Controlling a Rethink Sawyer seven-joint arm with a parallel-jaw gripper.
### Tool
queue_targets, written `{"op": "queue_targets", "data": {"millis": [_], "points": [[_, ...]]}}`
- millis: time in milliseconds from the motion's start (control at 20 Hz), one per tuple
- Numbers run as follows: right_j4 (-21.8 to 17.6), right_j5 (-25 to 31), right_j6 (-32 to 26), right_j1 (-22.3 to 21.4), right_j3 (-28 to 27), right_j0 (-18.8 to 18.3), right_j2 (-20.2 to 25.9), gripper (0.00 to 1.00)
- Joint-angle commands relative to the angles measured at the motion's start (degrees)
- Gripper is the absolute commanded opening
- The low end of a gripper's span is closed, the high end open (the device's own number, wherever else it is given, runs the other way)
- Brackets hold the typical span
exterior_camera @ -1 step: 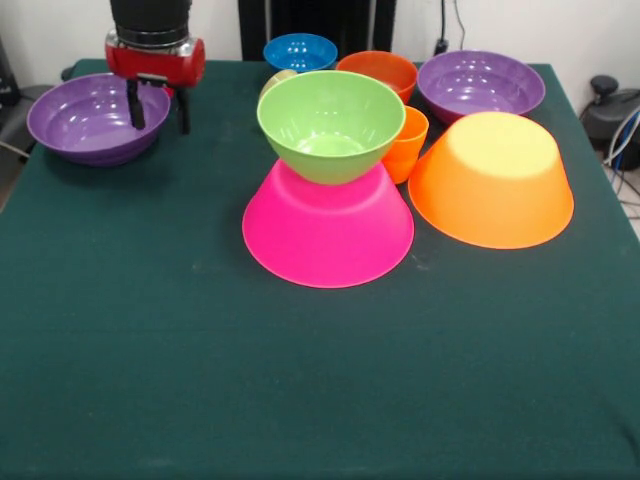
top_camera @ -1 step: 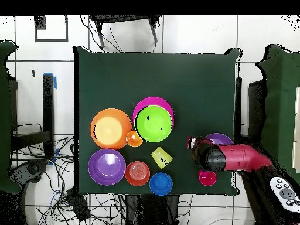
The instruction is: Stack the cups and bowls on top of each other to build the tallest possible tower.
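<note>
A green bowl (exterior_camera @ -1 step: 331,125) (top_camera @ -1 step: 154,123) sits upright on an upside-down pink bowl (exterior_camera @ -1 step: 328,230) (top_camera @ -1 step: 153,101) mid-table. Beside them lies a big upside-down orange bowl (exterior_camera @ -1 step: 492,180) (top_camera @ -1 step: 111,129). An orange cup (exterior_camera @ -1 step: 410,140) (top_camera @ -1 step: 134,139) stands between them. The pale yellow cup (exterior_camera @ -1 step: 276,80) (top_camera @ -1 step: 162,157) peeks from behind the green bowl. Along the far side stand a blue bowl (exterior_camera @ -1 step: 300,50) (top_camera @ -1 step: 160,183), an orange-red bowl (exterior_camera @ -1 step: 378,70) (top_camera @ -1 step: 137,173) and a purple bowl (exterior_camera @ -1 step: 480,85) (top_camera @ -1 step: 106,166). My gripper (exterior_camera @ -1 step: 159,108) (top_camera @ -1 step: 192,143) hangs open over the other purple bowl (exterior_camera @ -1 step: 90,120) (top_camera @ -1 step: 220,139), holding nothing. A pink cup (top_camera @ -1 step: 207,178) shows only from overhead.
The dark green cloth (exterior_camera @ -1 step: 300,380) covers the table, whose near half holds nothing. Cables and a controller (top_camera @ -1 step: 284,190) lie off the table's edges.
</note>
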Motion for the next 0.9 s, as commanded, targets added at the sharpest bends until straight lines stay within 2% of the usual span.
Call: {"op": "queue_targets", "data": {"millis": [50,150,350,550,900], "points": [[-5.53,-5.32,2.07,2.06,-2.68,3.45,-3.47,1.00],[-5.61,-6.27,3.23,2.59,-2.66,3.68,-4.60,1.00],[-2.26,-3.94,1.08,4.89,-0.12,-0.81,-3.29,1.00],[-0.51,-3.32,1.50,6.27,0.86,-2.81,-3.19,1.00],[-1.52,-6.96,3.44,8.21,0.65,-4.17,-4.65,1.00]]}}
